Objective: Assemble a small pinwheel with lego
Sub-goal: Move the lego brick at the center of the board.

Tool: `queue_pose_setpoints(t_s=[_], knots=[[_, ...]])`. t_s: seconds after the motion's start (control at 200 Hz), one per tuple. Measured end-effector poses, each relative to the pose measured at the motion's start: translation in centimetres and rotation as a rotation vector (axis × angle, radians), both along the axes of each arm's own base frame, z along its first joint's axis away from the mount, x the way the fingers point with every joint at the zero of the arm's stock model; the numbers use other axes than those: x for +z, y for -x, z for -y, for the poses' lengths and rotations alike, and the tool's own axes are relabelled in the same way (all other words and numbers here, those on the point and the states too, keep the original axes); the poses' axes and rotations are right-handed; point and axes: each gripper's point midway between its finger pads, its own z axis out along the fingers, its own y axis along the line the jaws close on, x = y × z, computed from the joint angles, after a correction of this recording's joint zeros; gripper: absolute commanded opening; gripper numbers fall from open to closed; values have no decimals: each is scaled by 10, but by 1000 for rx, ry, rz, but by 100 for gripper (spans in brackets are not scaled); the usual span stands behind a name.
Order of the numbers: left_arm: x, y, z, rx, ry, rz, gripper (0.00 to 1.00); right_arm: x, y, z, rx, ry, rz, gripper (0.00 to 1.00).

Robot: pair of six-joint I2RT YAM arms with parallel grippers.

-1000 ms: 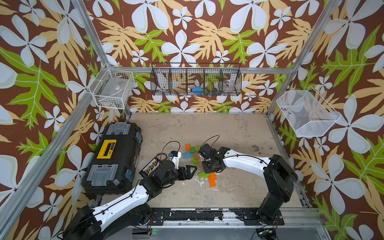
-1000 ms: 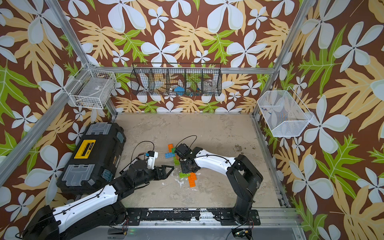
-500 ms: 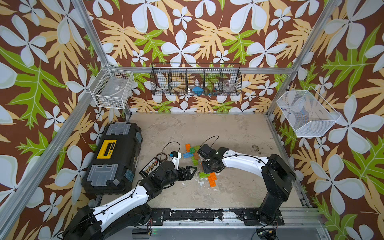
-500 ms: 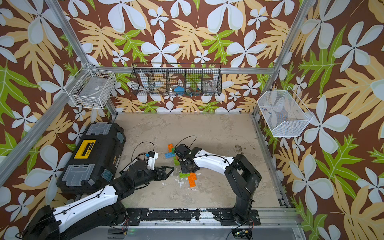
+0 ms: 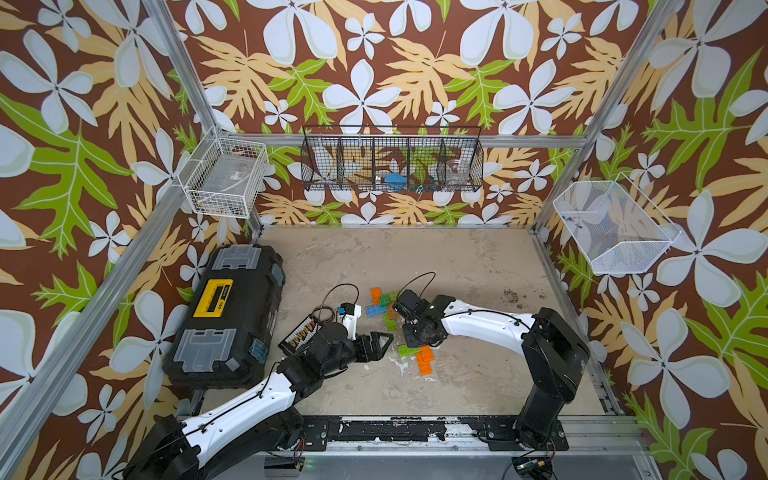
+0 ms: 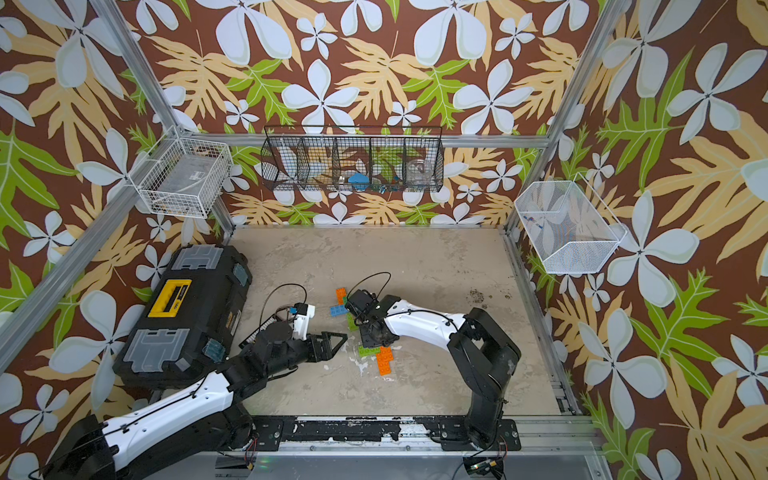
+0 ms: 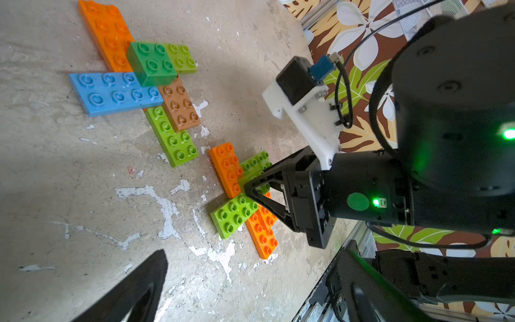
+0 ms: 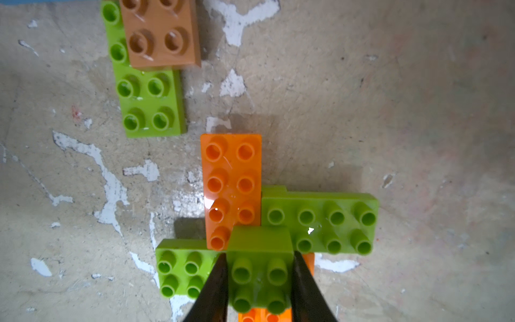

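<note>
Pinching the lime 2x2 brick (image 8: 260,251) on its two smooth sidewalls, the right gripper (image 8: 259,281) fingers (image 8: 216,287) seem to be seating it on the pinwheel (image 5: 419,357) hub, near the table (image 5: 457,386) front. Lego is looking light, stiff, slick: take flat sides, no tilt. Left gripper (image 5: 377,345) is hanging wide open, empty, just beside. Spare lego (image 5: 382,305) is lying farther back.

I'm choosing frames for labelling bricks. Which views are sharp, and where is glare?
Right wrist view: crisp, small white glints on the orange brick and long lime brick. Left wrist view: blue brick sharp, green LED blooms. Both top views: lego tiny, evenly lit.
</note>
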Motion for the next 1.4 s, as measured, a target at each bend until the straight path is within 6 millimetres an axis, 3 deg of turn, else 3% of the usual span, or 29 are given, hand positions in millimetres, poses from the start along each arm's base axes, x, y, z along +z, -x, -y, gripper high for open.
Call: queue_pose_setpoints(t_s=[0.24,0.53,0.726,1.116,1.271,1.401], knots=[[11,-14,1,26,-45,38,100,14,-45,42,-130,8,35,0],[18,-24,7,24,-81,47,100,15,-78,31,-137,-2,47,3],[16,-24,7,24,-85,42,100,-2,-79,35,-143,30,8,7],[15,-23,2,37,-95,41,100,4,-80,32,-140,6,2,51],[26,-27,-3,63,-104,64,100,36,-84,32,-147,-47,55,72],[59,-40,-18,137,-125,148,100,78,-86,43,-164,-121,121,79]])
